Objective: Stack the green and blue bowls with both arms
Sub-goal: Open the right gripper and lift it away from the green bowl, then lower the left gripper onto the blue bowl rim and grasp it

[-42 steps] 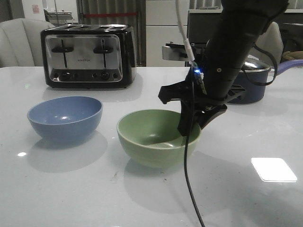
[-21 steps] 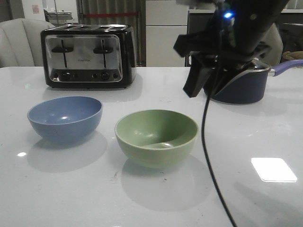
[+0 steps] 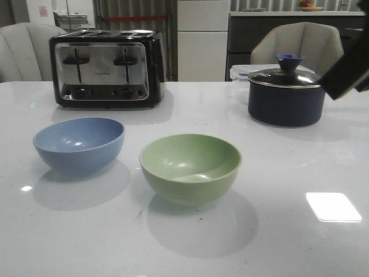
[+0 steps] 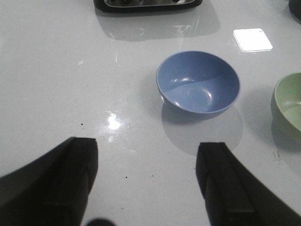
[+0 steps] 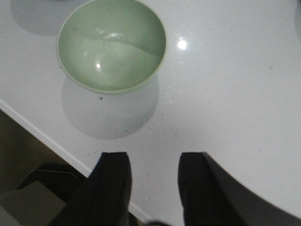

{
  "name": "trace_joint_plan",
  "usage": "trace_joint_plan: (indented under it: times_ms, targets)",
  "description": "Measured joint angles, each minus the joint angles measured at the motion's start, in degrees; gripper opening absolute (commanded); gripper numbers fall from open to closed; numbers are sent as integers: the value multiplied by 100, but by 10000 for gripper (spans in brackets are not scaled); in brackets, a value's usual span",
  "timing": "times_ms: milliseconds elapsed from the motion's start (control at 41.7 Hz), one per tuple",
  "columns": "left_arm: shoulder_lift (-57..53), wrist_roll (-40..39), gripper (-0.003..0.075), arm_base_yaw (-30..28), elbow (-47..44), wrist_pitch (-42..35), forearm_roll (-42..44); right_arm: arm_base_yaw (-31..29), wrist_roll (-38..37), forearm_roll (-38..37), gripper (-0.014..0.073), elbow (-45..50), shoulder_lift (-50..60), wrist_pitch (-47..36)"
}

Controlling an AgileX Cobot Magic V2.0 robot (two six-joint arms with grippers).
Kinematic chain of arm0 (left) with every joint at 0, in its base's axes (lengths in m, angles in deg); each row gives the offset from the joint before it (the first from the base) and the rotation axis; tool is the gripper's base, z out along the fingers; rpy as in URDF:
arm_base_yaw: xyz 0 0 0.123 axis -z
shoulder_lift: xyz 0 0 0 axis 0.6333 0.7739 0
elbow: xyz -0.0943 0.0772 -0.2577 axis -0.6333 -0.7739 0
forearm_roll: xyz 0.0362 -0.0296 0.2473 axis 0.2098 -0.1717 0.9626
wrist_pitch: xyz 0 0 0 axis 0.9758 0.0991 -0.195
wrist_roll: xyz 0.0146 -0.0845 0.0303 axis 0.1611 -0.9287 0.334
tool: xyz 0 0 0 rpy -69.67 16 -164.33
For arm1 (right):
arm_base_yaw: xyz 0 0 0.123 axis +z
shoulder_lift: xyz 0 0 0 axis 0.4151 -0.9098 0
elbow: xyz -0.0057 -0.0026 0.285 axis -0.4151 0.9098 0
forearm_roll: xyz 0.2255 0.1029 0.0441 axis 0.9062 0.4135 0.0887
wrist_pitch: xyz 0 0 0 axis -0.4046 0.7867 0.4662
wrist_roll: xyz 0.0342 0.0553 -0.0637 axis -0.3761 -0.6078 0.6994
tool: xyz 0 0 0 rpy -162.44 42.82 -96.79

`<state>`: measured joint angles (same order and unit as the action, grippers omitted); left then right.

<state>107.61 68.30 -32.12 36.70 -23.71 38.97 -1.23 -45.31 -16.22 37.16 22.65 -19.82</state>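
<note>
The green bowl (image 3: 190, 167) stands upright on the white table, near the front centre. The blue bowl (image 3: 79, 144) stands to its left, a small gap between them. Both are empty. In the left wrist view the blue bowl (image 4: 198, 82) lies well ahead of my open left gripper (image 4: 146, 146), and the green bowl (image 4: 289, 101) shows at the frame edge. My right gripper (image 5: 154, 157) is open and holds nothing, hovering high above the table with the green bowl (image 5: 112, 44) ahead of it. Only a dark piece of the right arm (image 3: 346, 72) shows in the front view.
A black and chrome toaster (image 3: 106, 68) stands at the back left. A dark lidded saucepan (image 3: 286, 95) sits at the back right. The table's near edge (image 5: 37, 132) runs close to the green bowl in the right wrist view.
The right arm has lifted away from the green bowl's right rim and swung up and right, almost out of the front view. The green bowl stays on the table.
</note>
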Motion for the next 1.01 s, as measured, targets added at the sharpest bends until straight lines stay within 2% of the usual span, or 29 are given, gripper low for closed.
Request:
trace_joint_plan:
  times_ms: [216,360,720,1008]
  targets:
    - [70,117,507,0,0,0,0,0,5,-10,381,603,989,47]
    - [537,137,507,2,104,72,-24,0,5,-10,381,666,1223,70]
    - [2884,146,507,399,1203,139,-60,0,5,-10,381,670,1247,70]
    - [4807,146,507,431,2214,64,-85,0,5,-10,381,670,1247,70]
